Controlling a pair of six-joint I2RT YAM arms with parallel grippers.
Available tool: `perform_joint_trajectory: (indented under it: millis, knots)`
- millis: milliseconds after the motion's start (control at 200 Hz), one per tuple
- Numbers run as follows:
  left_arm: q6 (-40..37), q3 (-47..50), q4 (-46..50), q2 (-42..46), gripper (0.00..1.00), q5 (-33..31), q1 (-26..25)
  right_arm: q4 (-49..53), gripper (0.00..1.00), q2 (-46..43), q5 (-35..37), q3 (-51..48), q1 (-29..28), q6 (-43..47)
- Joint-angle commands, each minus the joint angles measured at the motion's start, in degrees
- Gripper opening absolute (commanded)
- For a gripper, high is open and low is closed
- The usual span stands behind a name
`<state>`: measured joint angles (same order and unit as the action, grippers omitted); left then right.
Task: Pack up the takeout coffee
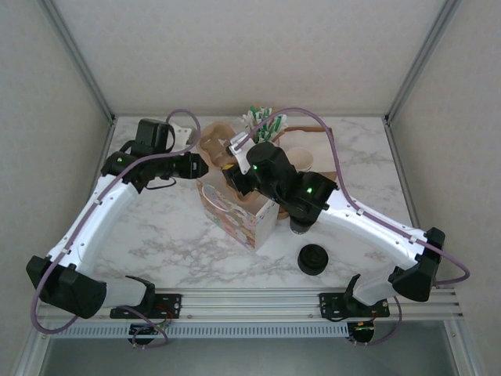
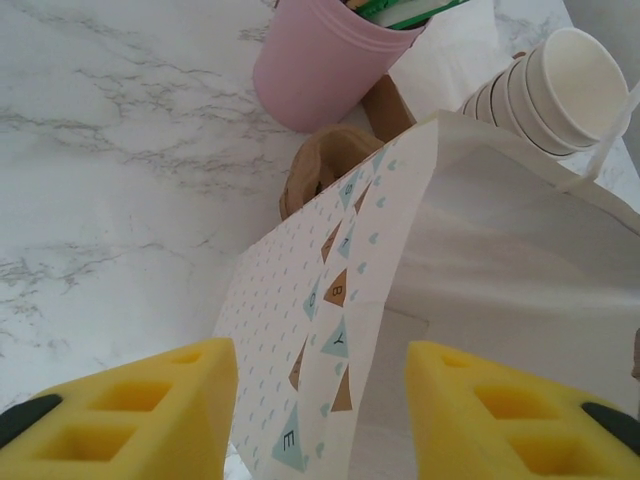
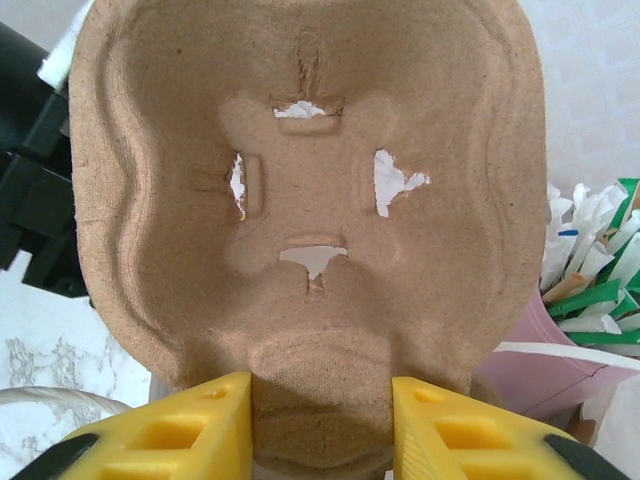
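Item: takeout coffee (image 3: 310, 200), a brown moulded-pulp cup carrier
Location: held off the tabletop (image 1: 168, 235) at the far side of the paper bag (image 1: 235, 213), just beside the pink cup (image 1: 262, 129); judged to be partly inside, its lower half in the bag's mouth and its upper half sticking out
Right end effector (image 3: 320, 420): yellow fingers (image 3: 180, 430) pinching the carrier's narrow middle, one on each side
Left end effector (image 2: 320, 400): spread wide, with the bag's patterned side wall standing between the two yellow pads; whether either pad touches the paper cannot be told
Long axis: in the right wrist view it runs straight away from the fingers, in line with the end effector; in the top view that reads as toward the far left of the tabletop
Facing: one broad face, with four torn slots round its middle, is turned to the right wrist camera; whether that is the top or the underside cannot be told
Bag: upright, mouth open upward, white inner wall showing
Done, as judged: carrier gripped, lifted and at the bag; bag mouth open
Left, as judged: lower the carrier the rest of the way in, let go
Also present: stack of cream paper cups (image 1: 301, 160) lying right of the bag; round black lid (image 1: 313, 259) on the tabletop, near right of the bag
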<state>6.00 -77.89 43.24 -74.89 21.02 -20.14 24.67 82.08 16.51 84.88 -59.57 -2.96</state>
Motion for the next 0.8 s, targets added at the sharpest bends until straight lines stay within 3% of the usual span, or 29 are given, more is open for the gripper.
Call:
perform_joint_trajectory:
  millis: [0, 240, 796]
  knots:
    - [-0.8, 1.0, -0.9, 1.6, 0.47, -0.9, 0.3, -0.7, 0.37, -1.1, -0.8, -1.4, 0.6, -1.6]
    - [-0.7, 1.1, -1.4, 2.3, 0.4, -2.4, 0.3, 1.8, 0.36, -2.5, -1.2, -2.2, 0.6, -2.6]
    - [-0.4, 2.3, -2.3, 3.1, 0.36, -4.6, 0.3, 8.5, 0.35, -0.6, -2.7, -0.1, 0.6, -2.3]
